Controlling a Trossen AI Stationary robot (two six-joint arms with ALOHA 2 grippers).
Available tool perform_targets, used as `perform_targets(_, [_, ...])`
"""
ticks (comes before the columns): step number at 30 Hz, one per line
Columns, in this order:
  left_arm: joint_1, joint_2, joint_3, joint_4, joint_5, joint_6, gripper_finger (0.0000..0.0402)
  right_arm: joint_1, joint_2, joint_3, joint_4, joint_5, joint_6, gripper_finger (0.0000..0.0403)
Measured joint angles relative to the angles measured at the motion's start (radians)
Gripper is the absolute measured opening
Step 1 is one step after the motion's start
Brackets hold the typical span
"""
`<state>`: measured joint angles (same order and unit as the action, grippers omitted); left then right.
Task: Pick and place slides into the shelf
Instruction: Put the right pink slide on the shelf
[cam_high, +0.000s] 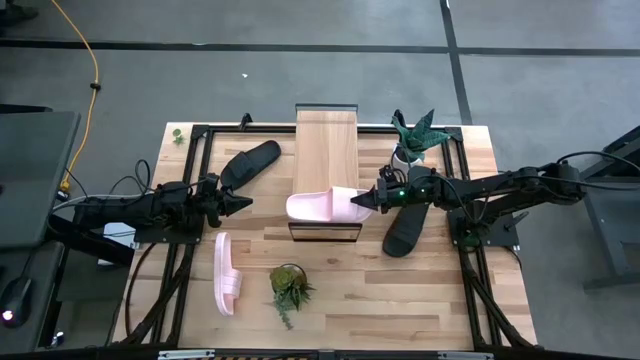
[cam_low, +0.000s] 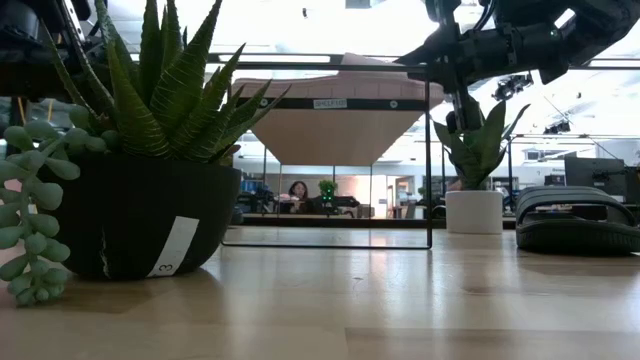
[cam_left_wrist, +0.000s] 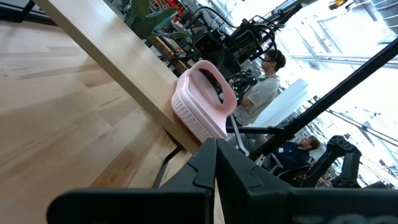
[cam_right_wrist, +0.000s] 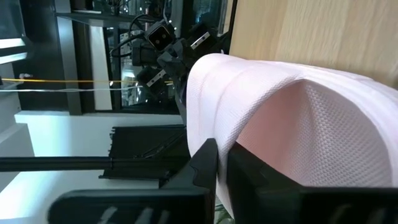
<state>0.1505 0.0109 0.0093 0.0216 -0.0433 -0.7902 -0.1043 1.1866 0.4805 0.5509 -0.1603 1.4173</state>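
A pale pink slide (cam_high: 322, 206) lies crosswise over the near end of the light-wood shelf (cam_high: 325, 145). It also shows in the left wrist view (cam_left_wrist: 200, 106). My right gripper (cam_high: 372, 201) is shut on its right end. My left gripper (cam_high: 243, 203) is shut and empty, left of the shelf above the table. A second pink slide (cam_high: 227, 272) lies on the table at the near left. One black slide (cam_high: 250, 163) lies left of the shelf. Another black slide (cam_high: 405, 228) lies right of it, below my right arm. My right gripper pinches the pink slide's wide strap (cam_right_wrist: 249, 124) at its edge between the two fingers (cam_right_wrist: 205, 165). The fingers come about level from the table's right side, along the slide. The slide sits at the plank's near end (cam_left_wrist: 180, 118); whether it rests there or hangs just above, I cannot tell.
A potted succulent (cam_high: 290, 285) stands at the near middle of the table, and a spiky plant in a white pot (cam_high: 412, 140) stands right of the shelf. A small plant (cam_high: 177, 133) sits at the far left corner. People sit in the room beyond (cam_left_wrist: 264, 81).
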Motion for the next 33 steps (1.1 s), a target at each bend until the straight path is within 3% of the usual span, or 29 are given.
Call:
perform_targets(9, [0.000,0.000,0.000,0.000,0.000,0.000,0.0001,0.001,-0.001,0.000,0.001,0.033,0.015,0.0095])
perform_targets(18, [0.000,0.000,0.000,0.000,0.000,0.000,0.0001,0.000,-0.001,0.016,-0.010,0.044,0.015,0.0099])
perform_targets(33, [0.000,0.000,0.000,0.000,0.000,0.029,0.0001,0.000,-0.001,0.112,-0.215,-0.001,-0.003,0.0099])
